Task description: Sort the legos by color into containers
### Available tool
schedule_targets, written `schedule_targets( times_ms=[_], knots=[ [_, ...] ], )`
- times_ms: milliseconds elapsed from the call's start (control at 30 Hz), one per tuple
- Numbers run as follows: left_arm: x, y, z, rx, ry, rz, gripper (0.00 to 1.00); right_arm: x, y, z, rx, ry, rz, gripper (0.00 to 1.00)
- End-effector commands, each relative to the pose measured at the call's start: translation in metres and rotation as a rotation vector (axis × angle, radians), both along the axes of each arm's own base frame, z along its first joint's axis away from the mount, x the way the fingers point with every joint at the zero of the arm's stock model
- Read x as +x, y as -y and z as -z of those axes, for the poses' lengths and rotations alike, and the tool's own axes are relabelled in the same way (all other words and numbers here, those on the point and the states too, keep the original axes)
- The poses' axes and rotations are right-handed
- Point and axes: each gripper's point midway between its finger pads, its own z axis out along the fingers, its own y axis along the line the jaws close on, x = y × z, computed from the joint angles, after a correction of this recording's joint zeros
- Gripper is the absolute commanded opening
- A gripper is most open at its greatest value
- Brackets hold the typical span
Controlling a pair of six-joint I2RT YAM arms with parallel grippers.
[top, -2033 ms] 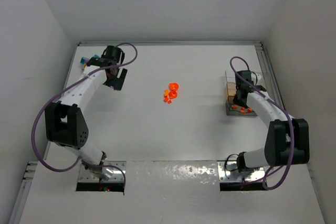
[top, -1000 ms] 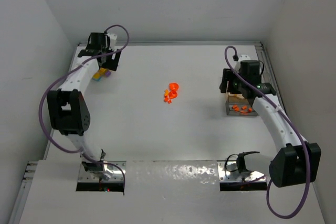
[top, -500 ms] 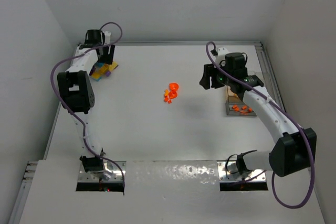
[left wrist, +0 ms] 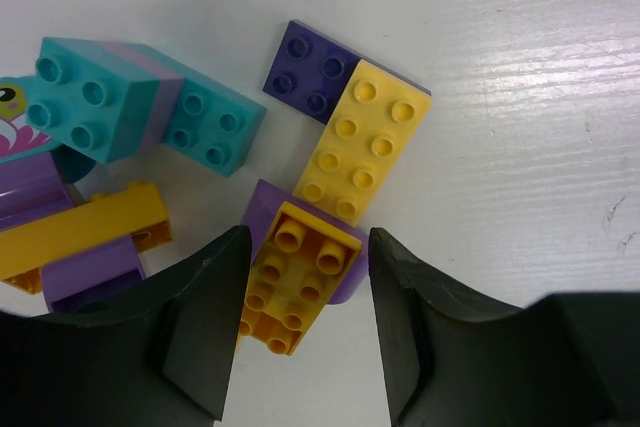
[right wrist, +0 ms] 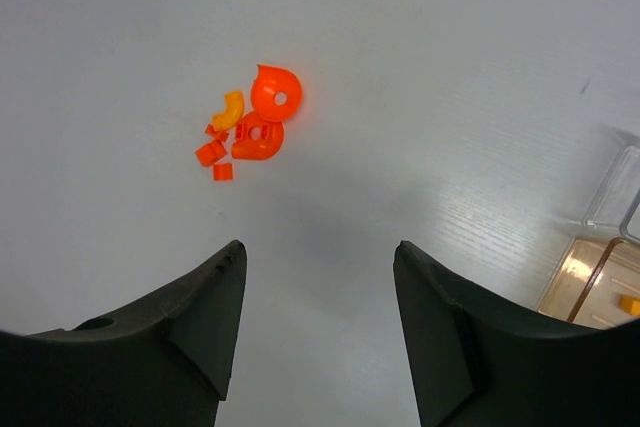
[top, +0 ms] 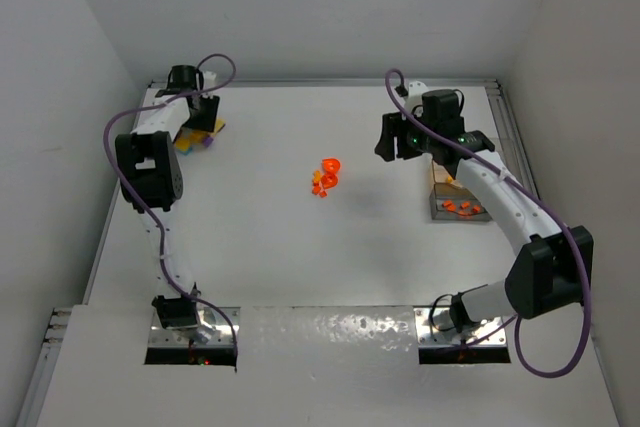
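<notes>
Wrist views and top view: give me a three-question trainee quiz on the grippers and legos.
1. True or false: the right gripper holds an orange piece.
2. Which brick lies between the fingers of the left gripper? A teal, B yellow brick, C orange.
3. Fill in: in the top view, the orange legos lie to the ___ of the containers.
Key: 1 false, its jaws are open and empty. 2 B. 3 left.
</notes>
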Motion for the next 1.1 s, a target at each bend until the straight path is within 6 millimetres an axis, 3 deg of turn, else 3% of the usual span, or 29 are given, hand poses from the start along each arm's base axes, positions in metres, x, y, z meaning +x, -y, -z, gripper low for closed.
schedule_targets(
  times_ms=[0,67,233,300,433,667,833,967,1067],
  knots=[
    [0.005,-0.006,-0.020,-0.021,0.052,-0.011,0.48,0.004,-0.006,-0.015,0.011,0.045,-0.025,0.59],
    [0.002,-0.007,-0.017,-0.024,0.040,-0.016,0.44,0.003,-0.006,-0.014,0.004,0.044,-0.027,0.59],
    [-0.003,-0.001,-0.017,-0.051,0.018,-0.005,0.15,0.001,-0.003,-0.016,-0.014,0.052,-0.021,0.60],
    [-0.006,-0.001,-0.019,-0.049,0.015,-0.005,0.13,0.002,-0.002,-0.015,-0.020,0.055,-0.018,0.60],
    [-0.010,0.000,-0.020,-0.053,0.004,-0.009,0.00,0.001,-0.001,-0.018,-0.016,0.065,-0.017,0.60],
    [-0.018,0.017,-0.073,-0.130,0.042,0.030,0.00,-0.004,-0.004,-0.018,-0.032,0.061,-0.032,0.59],
    [-0.038,0.041,-0.073,-0.207,-0.001,0.112,0.00,-0.005,-0.013,-0.015,-0.009,0.063,-0.043,0.59],
    [-0.053,0.078,-0.080,-0.308,-0.028,0.248,0.00,-0.008,-0.025,-0.015,-0.009,0.072,-0.076,0.58],
    [-0.063,0.108,-0.100,-0.376,-0.009,0.380,0.00,-0.010,-0.041,-0.014,-0.022,0.082,-0.134,0.58]
  ],
)
